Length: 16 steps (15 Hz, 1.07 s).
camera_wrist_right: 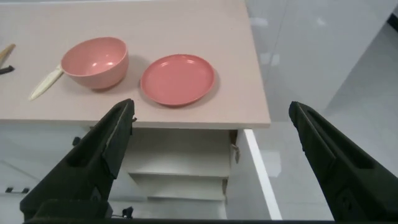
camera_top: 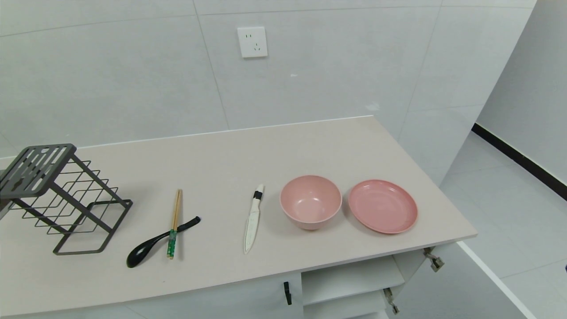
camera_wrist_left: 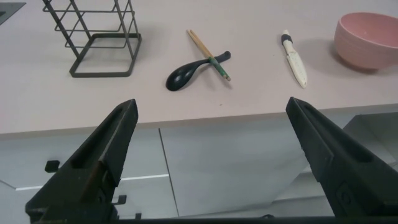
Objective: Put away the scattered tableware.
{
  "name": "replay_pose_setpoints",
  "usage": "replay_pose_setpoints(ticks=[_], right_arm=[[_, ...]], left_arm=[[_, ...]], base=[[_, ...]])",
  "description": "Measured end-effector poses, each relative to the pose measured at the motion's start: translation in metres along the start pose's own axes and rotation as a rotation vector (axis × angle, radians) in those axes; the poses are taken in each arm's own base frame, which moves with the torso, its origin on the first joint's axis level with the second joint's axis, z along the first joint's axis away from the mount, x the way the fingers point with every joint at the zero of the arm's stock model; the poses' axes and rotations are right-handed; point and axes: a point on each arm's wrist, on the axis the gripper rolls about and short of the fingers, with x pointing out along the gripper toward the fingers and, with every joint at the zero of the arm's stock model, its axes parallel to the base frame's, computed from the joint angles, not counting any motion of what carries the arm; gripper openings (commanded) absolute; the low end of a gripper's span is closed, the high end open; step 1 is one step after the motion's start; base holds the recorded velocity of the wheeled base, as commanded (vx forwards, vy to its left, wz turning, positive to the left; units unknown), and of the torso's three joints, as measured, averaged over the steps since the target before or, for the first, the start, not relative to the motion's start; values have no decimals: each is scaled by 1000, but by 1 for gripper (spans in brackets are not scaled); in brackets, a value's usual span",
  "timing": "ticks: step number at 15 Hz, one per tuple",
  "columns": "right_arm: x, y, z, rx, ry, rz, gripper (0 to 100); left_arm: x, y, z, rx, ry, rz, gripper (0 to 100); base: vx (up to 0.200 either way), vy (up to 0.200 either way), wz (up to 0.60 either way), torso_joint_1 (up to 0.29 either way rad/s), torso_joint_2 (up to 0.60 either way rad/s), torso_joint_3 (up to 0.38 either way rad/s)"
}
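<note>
A dark wire rack (camera_top: 57, 195) stands at the left end of the pale table (camera_top: 221, 150), its slotted top plate tilted. To its right lies a black spoon (camera_top: 150, 246), scoop toward the front edge and handle pointing away to the right. A pair of wooden chopsticks (camera_top: 176, 217) with green-patterned ends lies across that handle, touching it. Further right, well apart from them, is a cream knife (camera_top: 252, 221) with a black band at the handle. Its tip points toward the front edge. Next comes a pink bowl (camera_top: 310, 207), upright and empty. Just beside it, a shallow pink plate (camera_top: 383, 212) sits near the table's right end.

The head view takes in a wall socket (camera_top: 252, 42) above the table. The left wrist view looks from above the table's front edge across the rack, spoon, chopsticks, knife and bowl. The left end effector (camera_wrist_left: 214, 165) is held in front of the white cabinet fronts, its two dark fingers spread wide with nothing between them. The right wrist view covers the bowl, the plate and the open cabinet shelves (camera_wrist_right: 180, 162) under the table's right end. The right end effector (camera_wrist_right: 214, 162) is likewise spread wide and empty.
</note>
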Motion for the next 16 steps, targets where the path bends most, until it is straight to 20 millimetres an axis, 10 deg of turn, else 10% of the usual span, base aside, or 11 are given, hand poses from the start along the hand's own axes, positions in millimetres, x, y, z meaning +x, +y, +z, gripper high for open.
replay_pose_setpoints(ticks=[16], right_arm=[[104,-11,-14,35,243,132,100]], left_arm=[[0,0,0,-5,0,0,100]], base=[[0,0,0,0,0,0]])
